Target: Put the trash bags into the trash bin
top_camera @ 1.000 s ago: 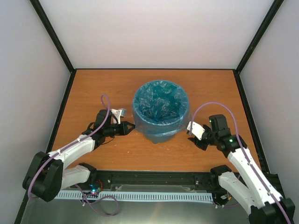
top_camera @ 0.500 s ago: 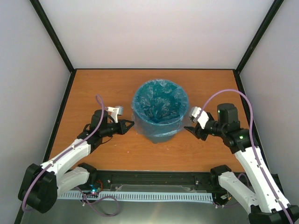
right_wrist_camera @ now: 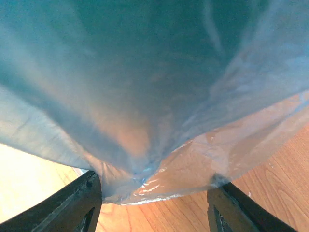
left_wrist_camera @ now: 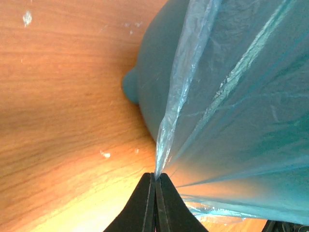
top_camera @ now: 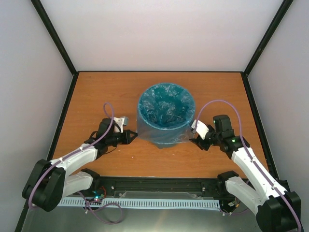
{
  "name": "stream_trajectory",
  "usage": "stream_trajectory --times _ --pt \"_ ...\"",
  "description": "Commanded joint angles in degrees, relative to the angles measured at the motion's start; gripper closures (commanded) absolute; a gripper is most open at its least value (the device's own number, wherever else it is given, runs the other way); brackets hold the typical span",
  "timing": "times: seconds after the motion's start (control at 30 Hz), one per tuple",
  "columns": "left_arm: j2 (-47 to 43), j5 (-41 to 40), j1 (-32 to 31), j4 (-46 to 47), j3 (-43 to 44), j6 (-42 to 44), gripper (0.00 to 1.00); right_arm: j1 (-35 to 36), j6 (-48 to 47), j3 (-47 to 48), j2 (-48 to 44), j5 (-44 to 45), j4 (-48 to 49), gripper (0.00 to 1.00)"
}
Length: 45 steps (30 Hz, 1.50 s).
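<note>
**Liner Seated in Bin; Right Side Released**

We start with the table [top_camera: 96,96], a flat, matte surface of orange-brown wood grain. At its centre stands the bin [left_wrist_camera: 149,63], which is round and tapered, in smooth dark teal plastic. The bag [top_camera: 166,108] lies inside it as a liner, with its mouth folded out over the rim. The film is thin, glossy, creased and a translucent light blue (wood shows through the hem on the right).

Within the last second both grippers have come lower, toward the bin's foot, and the skirt now hangs further down the outer wall. The left gripper [left_wrist_camera: 155,181] pinches a taut pleat of film between closed fingers. The right gripper [right_wrist_camera: 153,186] has spread its jaws. They now stand wide apart with slack hem draped between them, and they clamp nothing.

We judge the bag to be essentially in place. The right side looks finished, and the left has yet to let go.
</note>
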Motion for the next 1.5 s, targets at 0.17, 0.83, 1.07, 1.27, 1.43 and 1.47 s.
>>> stream_trajectory --times 0.17,0.83,1.07,1.27,1.43,1.47 --pt "-0.23 1.25 -0.31 2.44 -0.36 0.62 0.93 0.11 -1.76 -1.16 -3.44 2.22 2.93 0.4" --pt "-18.79 -3.18 -0.31 1.76 -4.41 -7.46 0.38 0.23 4.77 35.3 2.01 -10.31 -27.8 0.25" --pt "-11.07 2.28 -1.99 13.58 -5.12 -9.08 0.45 0.32 10.4 42.55 8.89 -7.61 -22.93 0.29" --pt "-5.48 3.65 -3.03 17.11 -2.57 -8.82 0.45 0.31 12.03 42.84 11.18 -7.53 -22.42 0.33" --pt "0.04 3.7 -3.04 17.21 1.46 -6.85 0.44 0.28 10.99 40.31 8.53 -3.86 -23.45 0.32" --pt "1.36 3.85 -3.04 17.5 2.01 -6.58 0.44 0.32 10.94 39.6 7.82 -2.54 -23.46 0.32"
